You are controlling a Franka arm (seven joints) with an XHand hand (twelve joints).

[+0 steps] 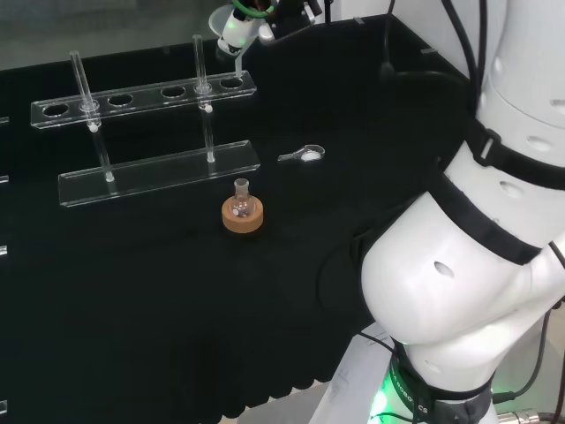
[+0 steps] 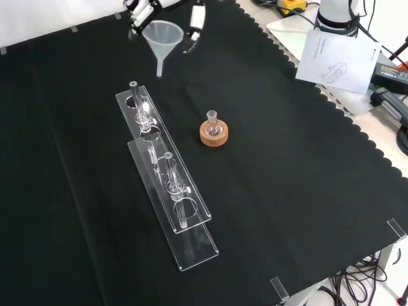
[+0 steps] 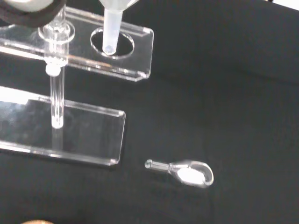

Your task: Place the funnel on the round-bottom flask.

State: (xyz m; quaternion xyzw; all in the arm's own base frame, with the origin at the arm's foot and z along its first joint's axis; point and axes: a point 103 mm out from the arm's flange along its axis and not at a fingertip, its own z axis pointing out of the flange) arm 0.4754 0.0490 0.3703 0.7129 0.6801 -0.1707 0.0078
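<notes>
Front view, top of the frame: the black and white robot hand (image 2: 167, 11) has its fingers curled round the rim of the clear plastic funnel (image 2: 162, 36), whose stem points down just above the far end of the clear acrylic test-tube rack (image 2: 167, 185). Near the middle of the frame the small round-bottom glass flask (image 2: 213, 122) sits upright on its cork ring stand (image 2: 213, 134), well apart from the funnel, on the black-clothed bench (image 2: 287, 178)
</notes>
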